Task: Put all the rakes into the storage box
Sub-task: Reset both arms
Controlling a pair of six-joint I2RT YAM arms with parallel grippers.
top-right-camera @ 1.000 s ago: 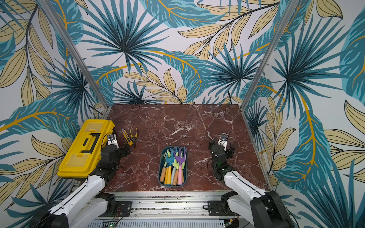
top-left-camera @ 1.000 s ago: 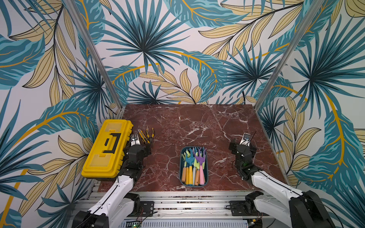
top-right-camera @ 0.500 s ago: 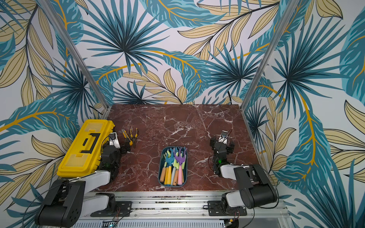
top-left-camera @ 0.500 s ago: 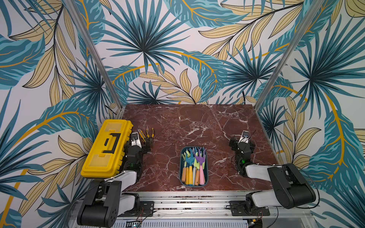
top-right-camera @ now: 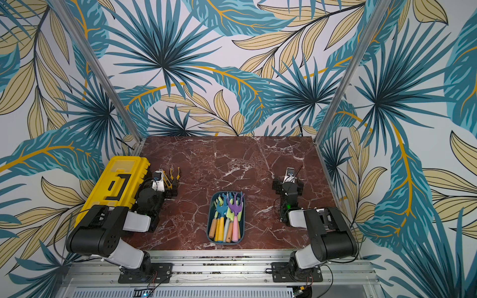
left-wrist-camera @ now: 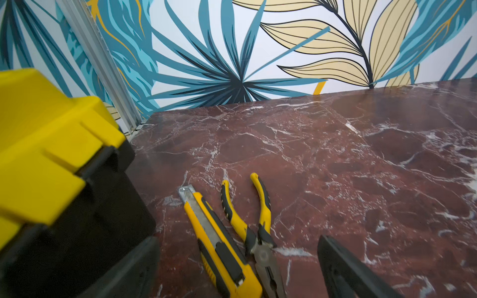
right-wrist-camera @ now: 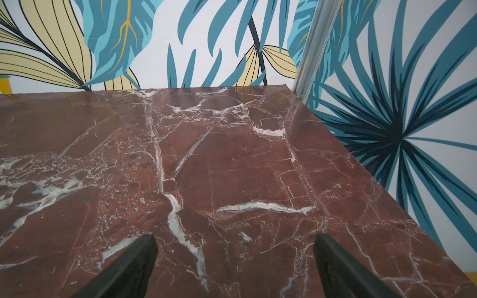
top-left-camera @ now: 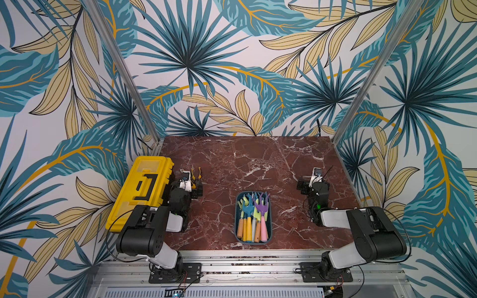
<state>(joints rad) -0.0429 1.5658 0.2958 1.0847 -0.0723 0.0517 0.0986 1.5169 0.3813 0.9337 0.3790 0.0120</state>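
The storage box (top-left-camera: 236, 224) (top-right-camera: 209, 227) is a shallow dark teal tray near the table's front middle. The rake (top-left-camera: 260, 208) (top-right-camera: 235, 207), with a purple head and pink handle, lies inside it among several other coloured garden tools. My left gripper (top-left-camera: 193, 190) (top-right-camera: 168, 192) (left-wrist-camera: 235, 245) rests open beside the yellow toolbox, holding nothing, with the utility knife and pliers on the table between its fingers. At the table's right side my right gripper (top-left-camera: 312, 186) (top-right-camera: 287, 187) (right-wrist-camera: 235, 240) stands open over bare marble. Both are well apart from the tray.
A yellow toolbox (top-left-camera: 144, 191) (top-right-camera: 116, 191) (left-wrist-camera: 51, 154) with a black handle sits at the left edge. A yellow utility knife (left-wrist-camera: 219, 245) and yellow-handled pliers (left-wrist-camera: 258, 232) lie just right of it. Patterned walls enclose the table on three sides.
Both arms have folded back toward the front rail, with their elbows now raised. Both grippers stay open and in about the same places. The tools in the tray have not moved.
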